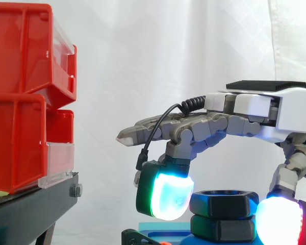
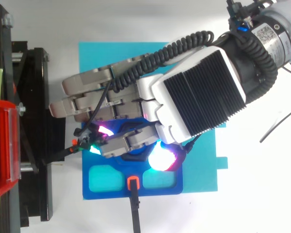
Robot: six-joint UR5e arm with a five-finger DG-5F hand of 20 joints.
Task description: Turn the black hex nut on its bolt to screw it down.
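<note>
Item: black hex nut (image 1: 223,201), standing above the blue base (image 2: 160,193); hand (image 1: 209,127) over that base, two glowing pads (image 1: 166,198) pinching the nut's opposite flanks, other fingers straight; likely fault: rounded pads slipping off the flats, nut unturned.
</note>
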